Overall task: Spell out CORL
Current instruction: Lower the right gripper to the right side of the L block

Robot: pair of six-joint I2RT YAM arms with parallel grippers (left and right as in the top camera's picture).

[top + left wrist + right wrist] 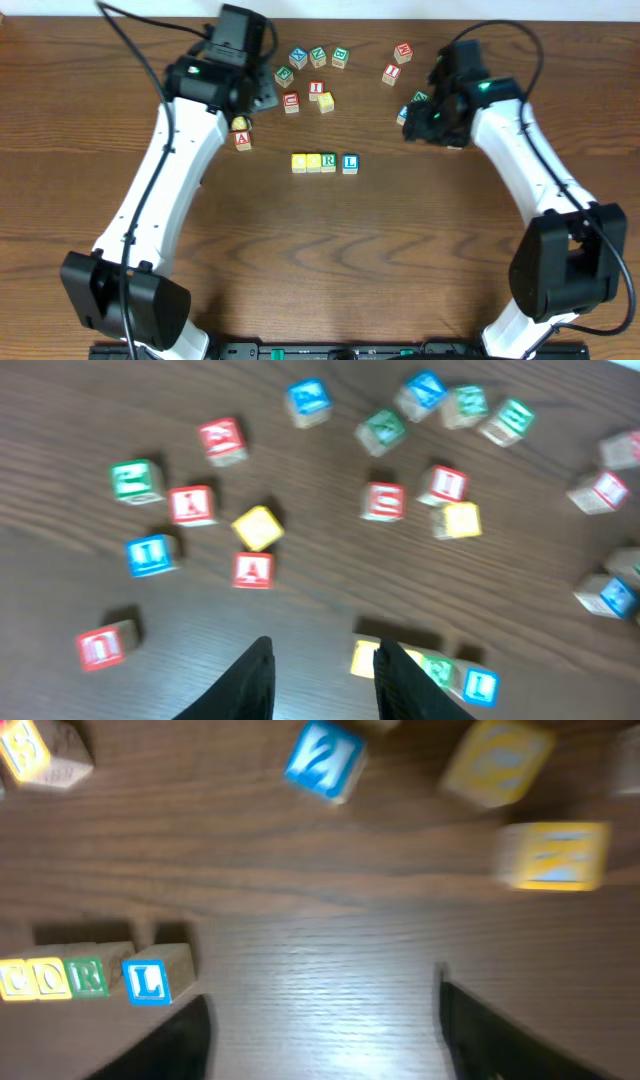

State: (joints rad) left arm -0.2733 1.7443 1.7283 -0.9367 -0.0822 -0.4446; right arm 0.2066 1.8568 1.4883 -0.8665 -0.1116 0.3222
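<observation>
Row of four small wooden letter cubes (323, 162) lies on the dark wood-grain table (320, 260), the cubes side by side and touching or nearly so.

Order seen from overhead, left to right: yellow-topped C cube (298, 162), yellow-topped O cube (314, 162), white-faced cube with green R (329, 162), cube with blue L (349, 163). The two yellow letters are faint overhead. The right wrist view reads C, O, R, L.

Left fingers (255, 685): apart by a modest gap, nothing between them, over bare table. In the left wrist view one finger covers part of the row, with the yellow end and the L end showing on either side of it.

Right fingers (490, 1030): wide apart, nothing between them, only bare table. The row sits off to their left, just beside the left finger in the right wrist view.

Other items, placed from the row:
- Red-lettered A cube (242, 139), to the left of the row and apart from it.
- Small plain yellow-topped cube (240, 122), just past the A cube.
- Loose cluster of red-, green- and blue-lettered cubes (316, 90), on the far side of the row.
- Two red-lettered cubes (391, 73), far side and to the right.
</observation>
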